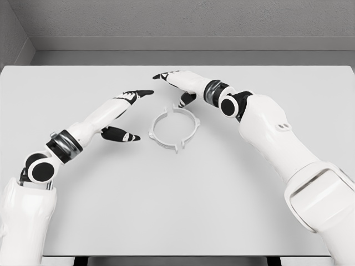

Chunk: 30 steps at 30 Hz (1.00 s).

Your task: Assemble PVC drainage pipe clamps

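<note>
I count one clamp ring [174,129] between my left hand [125,111] and right hand [178,84], both spread, empty.

A pale grey worktop [183,210] fills most of the view. Behind its far edge rises a grey wall [188,19], with a side wall [10,39] meeting it at the left.

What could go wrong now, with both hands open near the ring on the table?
1. The clamp ring lies loose on the smooth table, so a touch from one side alone might slide it away.
2. The right hand is close to the ring's far edge; its thumb might knock the ring before any grasp.
3. The left hand is open and apart from the ring, so it cannot steady it yet.
</note>
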Available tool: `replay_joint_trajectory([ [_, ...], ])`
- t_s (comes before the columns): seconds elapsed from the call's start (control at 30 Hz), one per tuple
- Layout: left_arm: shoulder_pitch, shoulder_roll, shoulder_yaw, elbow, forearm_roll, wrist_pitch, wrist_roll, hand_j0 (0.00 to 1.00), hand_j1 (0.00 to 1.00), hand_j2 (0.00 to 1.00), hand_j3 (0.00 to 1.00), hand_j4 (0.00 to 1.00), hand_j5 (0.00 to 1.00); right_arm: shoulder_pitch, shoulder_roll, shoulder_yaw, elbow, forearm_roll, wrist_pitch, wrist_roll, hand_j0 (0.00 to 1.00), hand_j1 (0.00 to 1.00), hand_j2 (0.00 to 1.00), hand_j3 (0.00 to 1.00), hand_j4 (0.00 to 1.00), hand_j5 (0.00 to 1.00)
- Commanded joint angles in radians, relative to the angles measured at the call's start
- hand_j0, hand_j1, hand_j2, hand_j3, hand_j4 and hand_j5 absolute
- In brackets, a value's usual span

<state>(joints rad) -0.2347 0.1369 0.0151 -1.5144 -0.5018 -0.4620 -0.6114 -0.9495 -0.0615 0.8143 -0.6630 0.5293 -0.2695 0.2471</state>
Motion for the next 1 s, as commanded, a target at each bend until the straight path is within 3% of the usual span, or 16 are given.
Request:
replay_joint_trajectory([
  [0.0,-0.002,-0.002,0.000,0.016,0.003,0.002,0.000,1.00,1.00,1.00,1.00,1.00,1.00,0.000,0.000,-0.001,-0.001,-0.003,0.000,0.001,1.00,1.00,1.00,1.00,1.00,1.00],
  [0.13,-0.012,-0.003,-0.007,0.040,0.002,0.071,0.000,1.00,1.00,1.00,1.00,1.00,1.00,0.003,0.000,-0.001,-0.020,-0.003,0.000,0.001,1.00,1.00,1.00,1.00,1.00,1.00],
  [0.57,-0.055,-0.049,-0.006,0.148,0.003,0.077,0.000,1.00,1.00,1.00,1.00,1.00,1.00,-0.005,-0.011,-0.014,-0.007,0.004,0.035,-0.022,1.00,1.00,1.00,1.00,1.00,1.00],
  [0.87,-0.086,-0.060,-0.006,0.198,0.003,0.077,0.000,1.00,1.00,1.00,1.00,1.00,1.00,-0.029,-0.123,0.011,-0.023,0.008,0.041,-0.023,1.00,1.00,1.00,1.00,1.00,1.00],
  [0.97,-0.086,-0.062,-0.006,0.201,0.003,0.126,0.000,1.00,1.00,1.00,1.00,1.00,1.00,-0.032,-0.182,0.062,-0.087,0.006,0.041,-0.020,1.00,1.00,1.00,1.00,1.00,1.00],
])
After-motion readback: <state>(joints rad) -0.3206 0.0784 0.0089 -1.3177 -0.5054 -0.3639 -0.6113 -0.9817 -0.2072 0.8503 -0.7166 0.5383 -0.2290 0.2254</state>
